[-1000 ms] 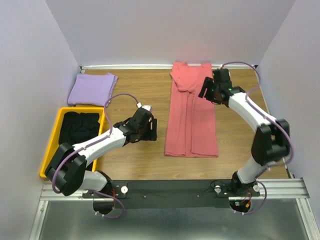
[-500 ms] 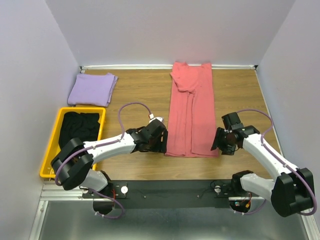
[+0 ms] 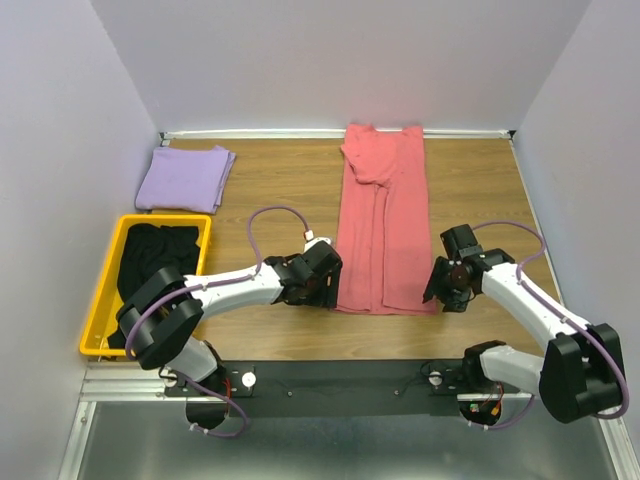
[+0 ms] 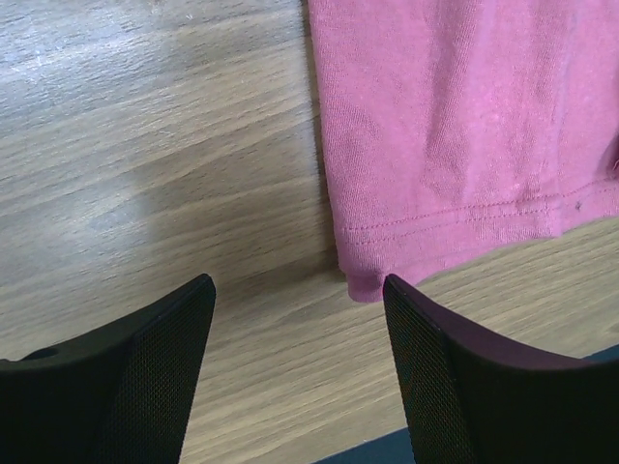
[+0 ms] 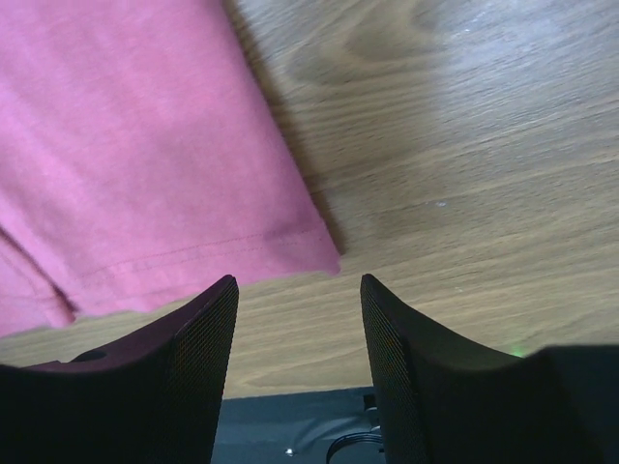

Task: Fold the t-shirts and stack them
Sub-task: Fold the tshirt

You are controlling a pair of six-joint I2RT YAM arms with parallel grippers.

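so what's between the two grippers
The near hem of the salmon-pink t-shirt, with the left gripper and right gripper at its two corners; the top view shows it.

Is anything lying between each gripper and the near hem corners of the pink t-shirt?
Nothing visible does. The left gripper hangs open over bare table, just beside the near left hem corner of the salmon-pink t-shirt. The right gripper hangs open directly over its near right corner.
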